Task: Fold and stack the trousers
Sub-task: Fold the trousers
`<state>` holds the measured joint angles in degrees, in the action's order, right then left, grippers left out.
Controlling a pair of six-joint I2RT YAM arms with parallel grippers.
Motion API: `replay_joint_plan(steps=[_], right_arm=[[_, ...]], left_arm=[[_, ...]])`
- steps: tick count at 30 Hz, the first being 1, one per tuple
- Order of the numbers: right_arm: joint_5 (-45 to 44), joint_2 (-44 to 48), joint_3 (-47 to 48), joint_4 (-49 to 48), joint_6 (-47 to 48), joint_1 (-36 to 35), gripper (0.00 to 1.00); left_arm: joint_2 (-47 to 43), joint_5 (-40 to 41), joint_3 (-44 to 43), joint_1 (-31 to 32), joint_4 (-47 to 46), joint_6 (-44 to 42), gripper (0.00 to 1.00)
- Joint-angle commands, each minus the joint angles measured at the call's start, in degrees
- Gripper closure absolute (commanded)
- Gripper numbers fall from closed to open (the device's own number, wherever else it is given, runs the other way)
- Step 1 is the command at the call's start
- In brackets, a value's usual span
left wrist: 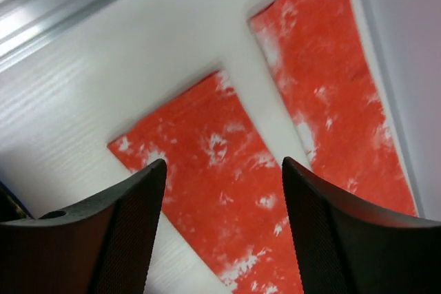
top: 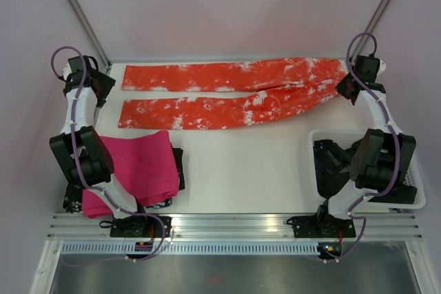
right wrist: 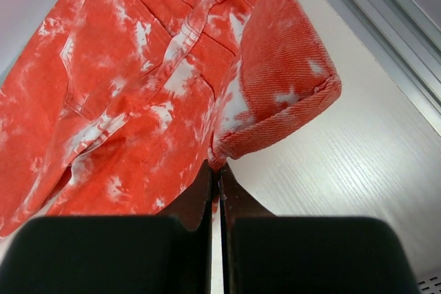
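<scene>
The trousers (top: pixel 227 94) lie across the far part of the worktop (top: pixel 248 170), their right end held up by the right fingers. The waist is at the right and both legs run leftward, side by side with a narrow strip of bare surface between them.

The left fingers (left wrist: pixel 131 225) are spread wide and hold nothing. They hang over the hem end of the nearer leg, with speckled fabric showing in the gap between them.

The right fingers (right wrist: pixel 198 201) are pressed together at the waist end, their tips meeting the lower edge of the folded waistband. They are nipping that edge, though the wrist view shows only a thin slit there, so how much cloth they have caught is hard to tell.

A folded pink cloth (top: pixel 141 163) sits near the left arm's base, close to the trousers, with a dark garment (top: pixel 179 170) showing along its right side. A white bin (top: pixel 412 201) stands at the right, mostly behind the right arm.
</scene>
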<state>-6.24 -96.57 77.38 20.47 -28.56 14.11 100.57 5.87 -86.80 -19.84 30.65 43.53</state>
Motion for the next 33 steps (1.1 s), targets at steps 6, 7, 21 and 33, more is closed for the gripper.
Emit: replay_joint_plan(steps=[6,7,21,33], right_arm=[[1.0,-2.3,0.3,-1.5,-0.7,-0.1,1.00],[0.9,-2.6,0.4,-1.6,-0.6,-0.1,1.00],[-0.4,-8.4,3.0,-0.9,-1.2,-0.1,1.00],[-3.3,-10.8,4.9,2.0,-1.7,-0.1,1.00]], left_arm=[[3.1,-4.2,10.1,0.9,6.5,7.2,0.24],[2.9,-3.8,11.1,0.9,6.3,7.4,0.24],[8.1,-0.9,17.0,1.6,-1.0,11.7,0.32],[15.5,1.3,10.4,1.6,1.5,11.4,0.83]])
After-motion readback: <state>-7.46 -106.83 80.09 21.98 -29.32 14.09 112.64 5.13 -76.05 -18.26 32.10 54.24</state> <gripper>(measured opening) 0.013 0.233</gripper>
